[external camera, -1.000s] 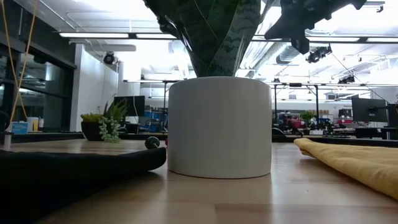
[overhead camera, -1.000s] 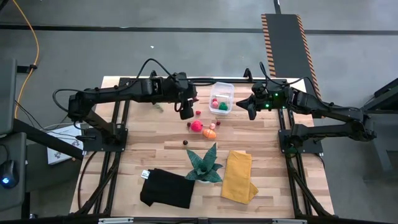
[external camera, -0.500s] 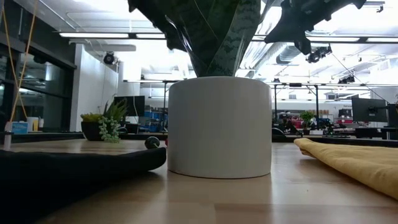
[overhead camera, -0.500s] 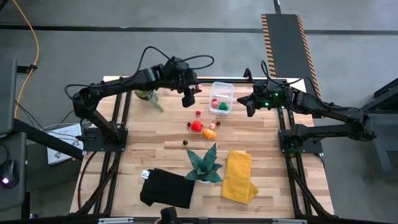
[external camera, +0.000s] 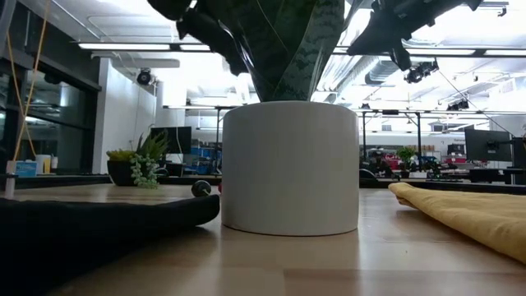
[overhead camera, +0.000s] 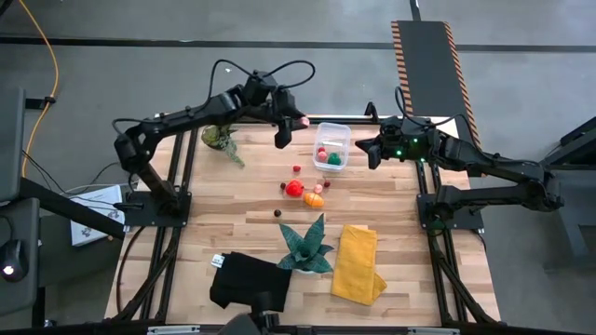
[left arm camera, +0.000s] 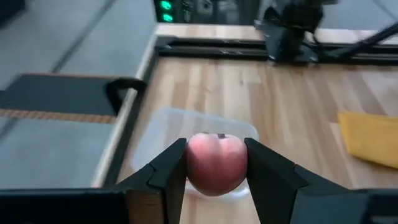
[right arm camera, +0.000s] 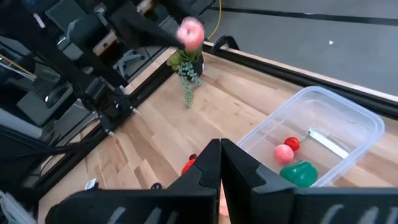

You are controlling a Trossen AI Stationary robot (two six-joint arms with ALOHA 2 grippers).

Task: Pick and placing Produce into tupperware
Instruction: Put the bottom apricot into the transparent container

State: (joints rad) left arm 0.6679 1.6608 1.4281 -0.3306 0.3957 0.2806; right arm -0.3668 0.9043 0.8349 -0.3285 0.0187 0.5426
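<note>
Low view: white pot foremost

Bare table lies left of the toy produce — open passage. At centre, scattered toy produce sits just below the tub; the teal plant, yellow cloth and black cloth crowd the lower middle.

In the low view the white pot hides the tub and most toy produce; its plant's leaves are cut off at 12 o'clock. Behind the peach, the tub is blurred.
</note>
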